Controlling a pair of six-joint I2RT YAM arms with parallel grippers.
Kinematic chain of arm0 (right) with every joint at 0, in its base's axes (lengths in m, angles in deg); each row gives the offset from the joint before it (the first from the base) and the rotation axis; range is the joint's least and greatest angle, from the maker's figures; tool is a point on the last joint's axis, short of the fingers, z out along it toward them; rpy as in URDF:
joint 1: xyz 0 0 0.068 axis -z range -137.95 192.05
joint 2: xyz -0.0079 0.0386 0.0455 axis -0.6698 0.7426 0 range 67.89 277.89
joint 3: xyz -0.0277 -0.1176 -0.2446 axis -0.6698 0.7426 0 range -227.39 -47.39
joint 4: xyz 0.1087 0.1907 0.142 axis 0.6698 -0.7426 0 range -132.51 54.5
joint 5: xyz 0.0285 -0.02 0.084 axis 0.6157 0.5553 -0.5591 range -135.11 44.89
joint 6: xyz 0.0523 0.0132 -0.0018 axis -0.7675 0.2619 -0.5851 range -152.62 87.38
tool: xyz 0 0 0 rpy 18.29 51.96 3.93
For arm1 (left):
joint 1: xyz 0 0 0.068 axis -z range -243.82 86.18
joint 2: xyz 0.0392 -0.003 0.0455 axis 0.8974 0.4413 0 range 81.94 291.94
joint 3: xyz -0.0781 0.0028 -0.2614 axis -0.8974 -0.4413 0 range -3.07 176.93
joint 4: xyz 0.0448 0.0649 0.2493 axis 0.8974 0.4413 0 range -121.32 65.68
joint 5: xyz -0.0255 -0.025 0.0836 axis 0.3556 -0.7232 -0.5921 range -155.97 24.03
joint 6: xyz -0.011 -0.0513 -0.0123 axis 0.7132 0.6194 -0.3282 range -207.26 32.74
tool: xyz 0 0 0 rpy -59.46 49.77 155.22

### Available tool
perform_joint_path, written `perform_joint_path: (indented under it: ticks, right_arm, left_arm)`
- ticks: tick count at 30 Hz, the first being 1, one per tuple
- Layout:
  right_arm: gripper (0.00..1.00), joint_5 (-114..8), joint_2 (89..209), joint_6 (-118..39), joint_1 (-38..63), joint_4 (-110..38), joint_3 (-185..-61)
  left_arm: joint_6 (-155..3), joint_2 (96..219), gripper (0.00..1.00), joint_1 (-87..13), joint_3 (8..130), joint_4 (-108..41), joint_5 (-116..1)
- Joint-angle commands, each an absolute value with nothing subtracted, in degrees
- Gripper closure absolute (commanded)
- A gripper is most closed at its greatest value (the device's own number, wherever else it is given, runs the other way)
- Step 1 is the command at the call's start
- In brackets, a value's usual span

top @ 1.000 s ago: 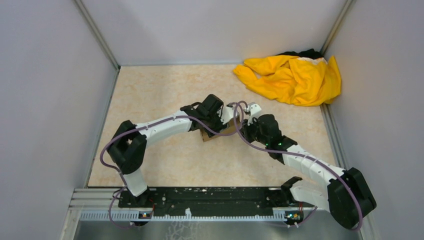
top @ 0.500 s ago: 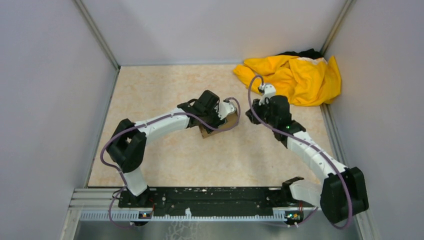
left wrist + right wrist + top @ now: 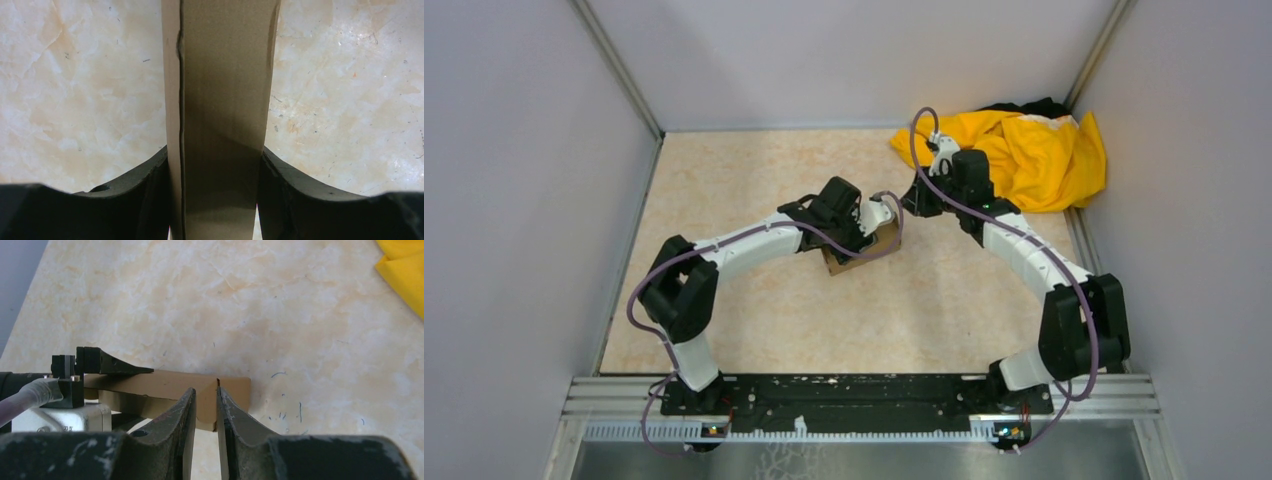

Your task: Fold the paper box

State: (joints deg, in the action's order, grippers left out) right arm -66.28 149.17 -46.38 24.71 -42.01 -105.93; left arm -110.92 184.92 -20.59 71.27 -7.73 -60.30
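The paper box (image 3: 849, 262) is a small brown carton at mid-table. My left gripper (image 3: 871, 238) is shut on it. In the left wrist view the box (image 3: 225, 100) fills the space between both black fingers (image 3: 145, 190), which press on its two sides. My right gripper (image 3: 917, 203) hovers to the box's right and farther back, apart from it. In the right wrist view its jaws (image 3: 206, 392) stand narrowly open with nothing between them. Beyond them lies the box (image 3: 165, 385) with a left finger (image 3: 115, 367) on its top.
A crumpled yellow cloth (image 3: 1009, 155) with something black behind it lies in the back right corner; its edge (image 3: 405, 275) shows in the right wrist view. Grey walls close the table on three sides. The arm bases sit on a black rail (image 3: 844, 395) at the near edge.
My right arm has drawn away from the box, toward the back and up, and its jaws have parted slightly. The left gripper has kept its hold on the box, which has barely moved.
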Motion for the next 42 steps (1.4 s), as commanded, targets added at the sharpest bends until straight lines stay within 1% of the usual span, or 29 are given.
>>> perform_joint_path:
  ticks: [1,17,24,31,42]
  right_arm:
    - [0.79,-69.88,151.35,-46.86,24.75,-40.20,-109.73]
    - [0.75,-68.06,153.39,-42.71,20.03,-39.34,-109.39]
    - [0.84,-66.10,152.11,-41.32,19.04,-40.13,-105.52]
    - [0.89,-65.09,151.11,-40.90,18.71,-38.98,-100.63]
    - [0.91,-63.68,149.61,-40.71,17.97,-37.98,-95.86]
  left_arm:
    - [-111.81,187.75,0.45,-21.01,71.36,-8.04,-58.46]
    - [-111.99,190.05,0.46,-21.10,72.32,-7.69,-57.84]
    - [-111.96,190.73,0.45,-21.19,72.76,-7.63,-57.21]
    - [-111.88,191.11,0.45,-21.27,73.13,-7.42,-56.62]
    - [-111.72,191.28,0.45,-21.23,73.23,-7.24,-56.12]
